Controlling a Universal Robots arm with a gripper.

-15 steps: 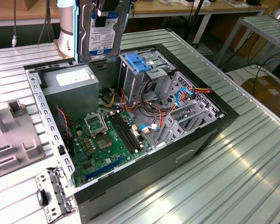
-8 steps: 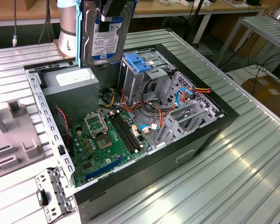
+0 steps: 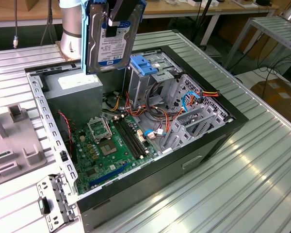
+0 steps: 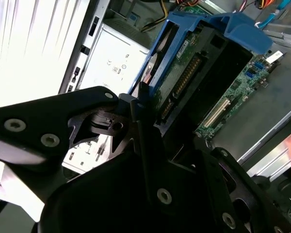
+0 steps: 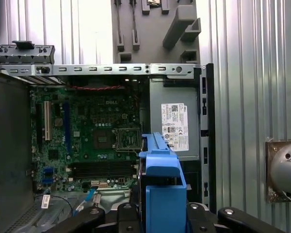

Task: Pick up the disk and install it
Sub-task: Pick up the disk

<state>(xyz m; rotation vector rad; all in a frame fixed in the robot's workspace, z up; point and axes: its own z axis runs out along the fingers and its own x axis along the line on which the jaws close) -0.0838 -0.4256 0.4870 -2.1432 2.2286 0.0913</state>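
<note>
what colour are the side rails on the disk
Blue plastic, framing the disk; the rails show best in the first wrist view.

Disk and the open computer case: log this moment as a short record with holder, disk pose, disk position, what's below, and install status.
holder: gripper, shut on the disk
disk pose: upright, label towards the exterior view
disk position: in the air above the open computer case
below: power supply, motherboard, drive cage
install status: not yet in the drive cage
</note>
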